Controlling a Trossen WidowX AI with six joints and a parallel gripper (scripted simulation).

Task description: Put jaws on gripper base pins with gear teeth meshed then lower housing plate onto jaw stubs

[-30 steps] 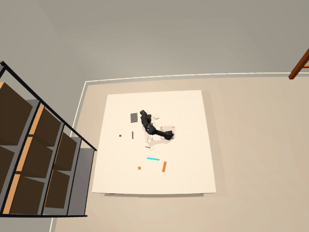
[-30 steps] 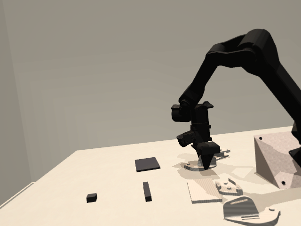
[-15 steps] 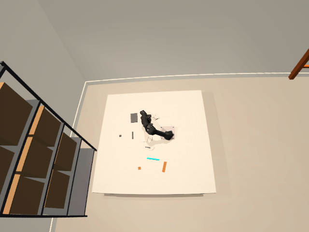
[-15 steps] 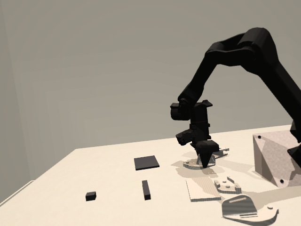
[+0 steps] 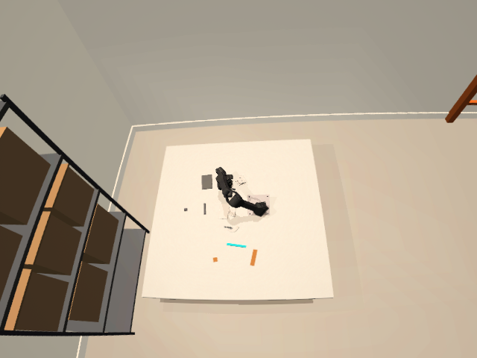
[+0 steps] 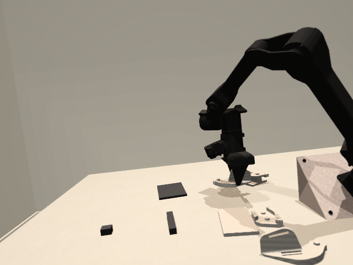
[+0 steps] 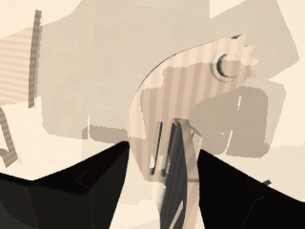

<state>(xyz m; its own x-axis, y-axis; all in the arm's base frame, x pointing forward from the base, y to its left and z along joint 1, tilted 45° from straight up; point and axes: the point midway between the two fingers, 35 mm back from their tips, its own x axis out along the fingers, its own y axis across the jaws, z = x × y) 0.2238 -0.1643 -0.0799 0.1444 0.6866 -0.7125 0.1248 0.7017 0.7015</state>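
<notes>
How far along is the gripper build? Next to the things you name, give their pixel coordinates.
Done: no assembly step yet. In hand: a cream, curved, toothed jaw (image 6: 222, 183) (image 7: 167, 91), in the black gripper (image 5: 228, 183) (image 6: 235, 177) (image 7: 163, 147). Left: mount it and the other cream jaw (image 5: 228, 227) (image 6: 301, 253), lying loose; fit the housing plate; let go, back off.

The cream jaw part (image 6: 225, 184) (image 7: 167, 95) looks like matt plastic with ridged striping; the black gripper fingers (image 6: 239, 174) look matt and smooth; the pinkish-grey block (image 6: 316, 182) looks mottled, like stone.
</notes>
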